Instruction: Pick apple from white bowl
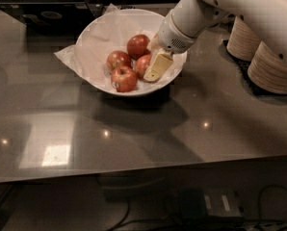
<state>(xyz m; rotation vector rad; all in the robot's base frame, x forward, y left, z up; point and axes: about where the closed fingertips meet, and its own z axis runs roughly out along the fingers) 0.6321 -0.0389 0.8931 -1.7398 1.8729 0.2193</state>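
Note:
The wide white bowl [93, 37], lined with crumpled white paper, stands at the back middle of the dark table. It holds several red apples: one at the back [138, 45], one at the left [118, 59], one at the front [124, 79] and one at the right [142, 64]. My gripper [153, 71] reaches down into the bowl's right side from the white arm [230, 8]. Its cream tip lies against the right apple and hides part of it.
Two stacks of beige paper bowls [273, 66] stand at the right, close behind the arm. The dark glossy tabletop [134, 138] runs forward to its front edge, with cables on the floor below it.

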